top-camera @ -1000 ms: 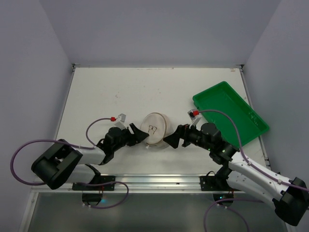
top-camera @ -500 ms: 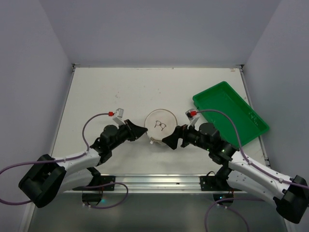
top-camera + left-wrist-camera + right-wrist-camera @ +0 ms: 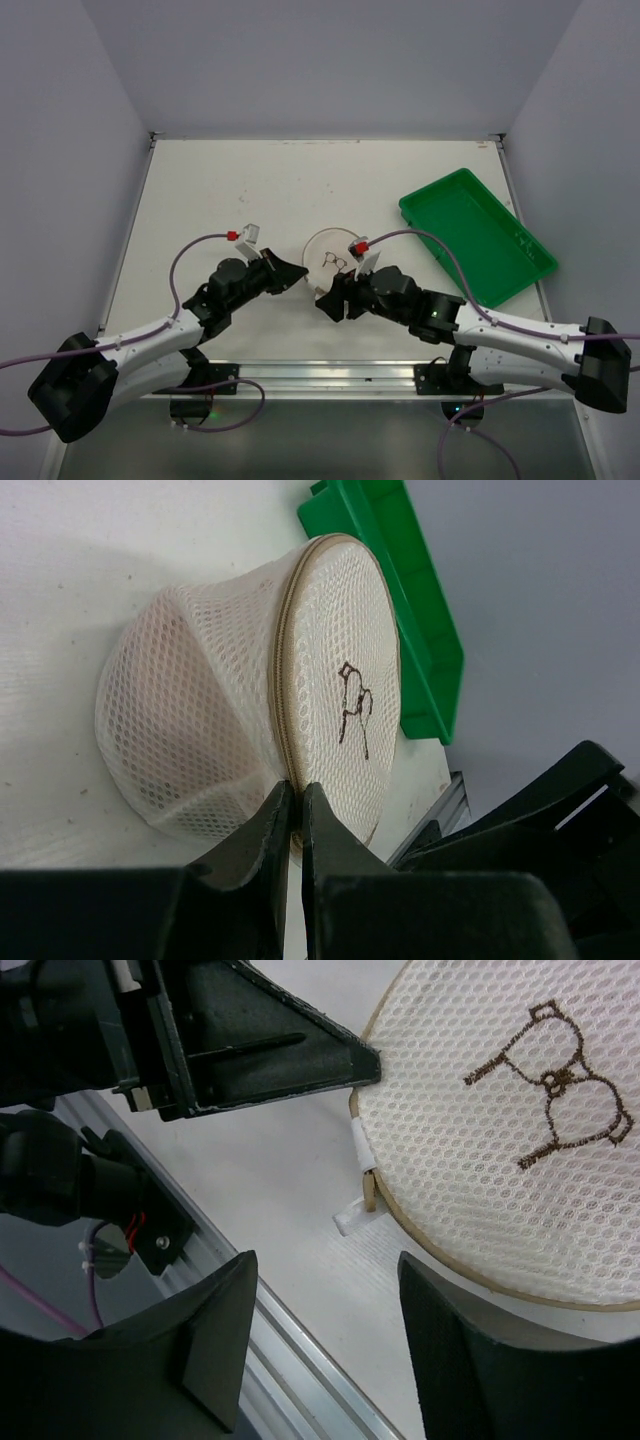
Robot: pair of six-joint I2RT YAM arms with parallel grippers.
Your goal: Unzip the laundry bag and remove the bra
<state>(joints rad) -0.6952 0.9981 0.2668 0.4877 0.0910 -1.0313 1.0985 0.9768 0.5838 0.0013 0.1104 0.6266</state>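
The laundry bag point(image 3: 336, 256) is a round cream mesh case with a tan zipper rim and a dark bra outline on its face, held up by its rim over mid-table. My left gripper point(image 3: 303, 272) is shut on the tan rim point(image 3: 283, 730) at the bag's left edge, its fingertips point(image 3: 278, 805) pinching the zipper seam. My right gripper point(image 3: 325, 1260) hovers open just in front of the bag point(image 3: 500, 1130), above the white zipper pull tab point(image 3: 357, 1217). That tab hangs from the rim above the table, apart from both fingers. The bra is hidden inside the bag.
A green plastic tray point(image 3: 478, 233) sits at the right of the table, its end also visible behind the bag as the green tray point(image 3: 400, 570). The metal rail point(image 3: 300, 1360) along the table's near edge runs on the near side of the right gripper.
The left gripper has closed on the bag's rim. The right arm swung left to the bag's near side and its jaws narrowed. The bag stayed in about the same place.
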